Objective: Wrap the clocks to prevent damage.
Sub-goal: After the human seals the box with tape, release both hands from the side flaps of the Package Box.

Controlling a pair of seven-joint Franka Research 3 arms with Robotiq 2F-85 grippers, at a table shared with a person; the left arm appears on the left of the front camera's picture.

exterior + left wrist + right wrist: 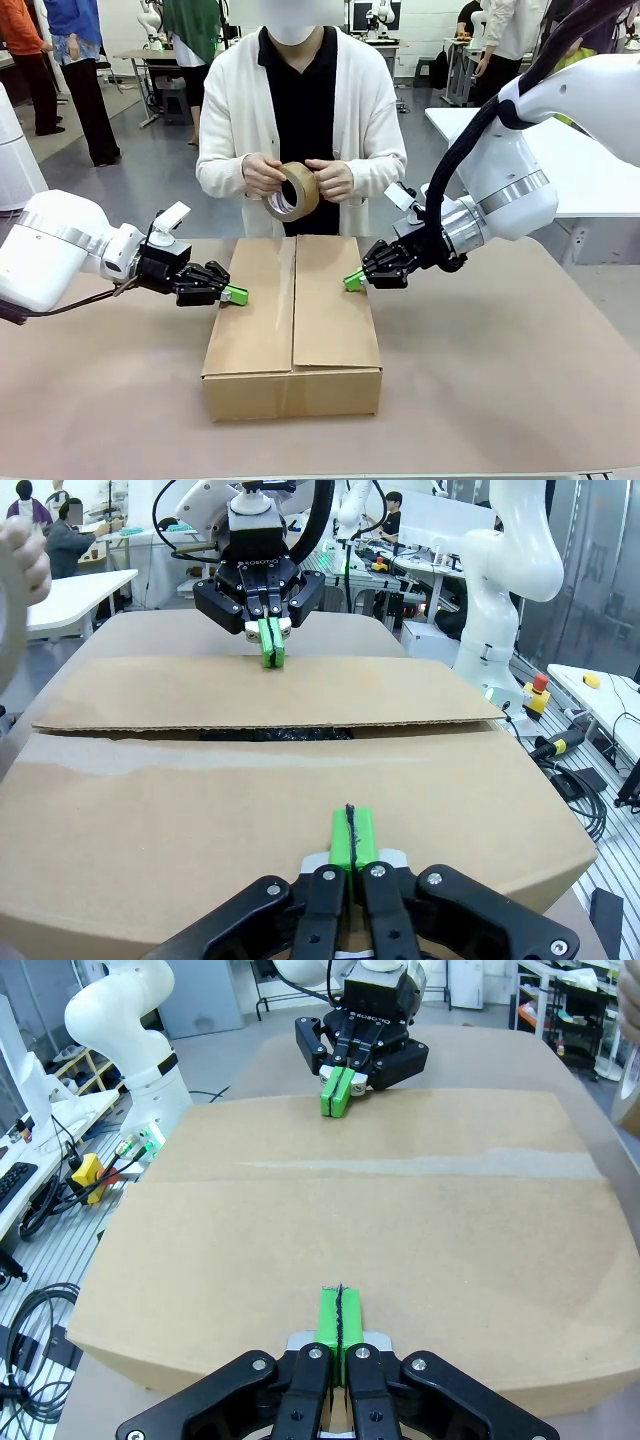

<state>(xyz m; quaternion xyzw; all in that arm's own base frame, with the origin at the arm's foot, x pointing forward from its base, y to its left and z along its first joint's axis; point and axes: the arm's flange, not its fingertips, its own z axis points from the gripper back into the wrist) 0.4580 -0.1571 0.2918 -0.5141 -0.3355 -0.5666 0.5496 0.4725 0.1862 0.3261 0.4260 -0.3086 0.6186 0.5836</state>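
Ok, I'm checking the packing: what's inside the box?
On the box, flaps lie closed under the left gripper and right gripper, both shut. Something dark shows through the seam gap; the rest is covered.

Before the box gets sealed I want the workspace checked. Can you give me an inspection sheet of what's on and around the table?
Surface: brown table, carrying one box.
Job's things: cardboard box, flaps folded shut, thin gap along the seam; roll of tape held in the person's hands at the far side.
Clutter: nothing seen.
End effectors: left end effector and right end effector both shut, tips resting on opposite flaps.
Cables: loose cables on the ribbed metal platform beside the table.
Surroundings: white table and people behind.
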